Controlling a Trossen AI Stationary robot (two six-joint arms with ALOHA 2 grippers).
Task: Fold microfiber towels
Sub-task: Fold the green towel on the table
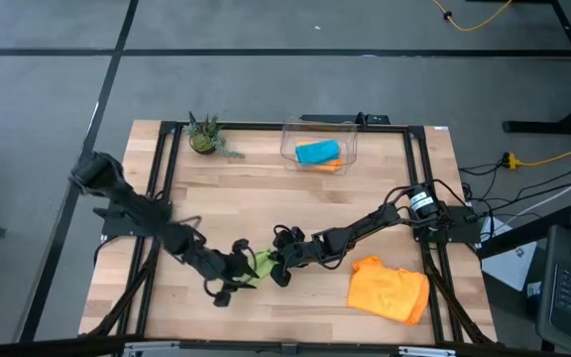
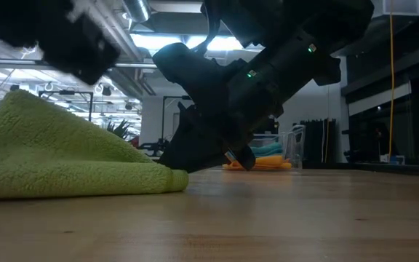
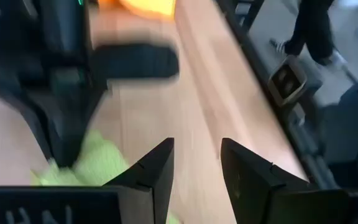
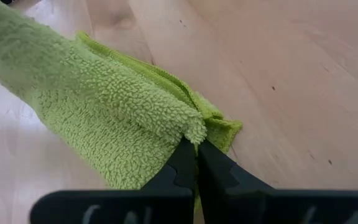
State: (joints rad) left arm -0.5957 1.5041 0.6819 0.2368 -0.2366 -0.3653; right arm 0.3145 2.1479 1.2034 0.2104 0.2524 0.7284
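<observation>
Well, I count four towels on the table (image 1: 385, 188). One is the green towel (image 4: 114, 118), which my right claw (image 4: 196, 160) pinches by a folded edge, fingers pressed tight together on the cloth. It lies bunched and doubled over, its looped pile thick and fuzzy, one layer rolled over another right at my fingertips, the rest trailing away from them across the wood. One orange towel (image 1: 390, 289) lies rumpled and flat beside my right arm, near the front edge, well apart from that claw. The other two, a blue towel (image 1: 317, 152) on top of a second orange towel (image 1: 328, 166), sit inside the one clear bin (image 1: 349, 135) far across the table from both claws. My left claw (image 3: 196, 169) hangs just beside the green towel with its two fingers spread apart and nothing between them; the cloth shows off to one side of it, and my right arm stands close ahead. There is also one small potted plant (image 1: 204, 136) at the far edge.
</observation>
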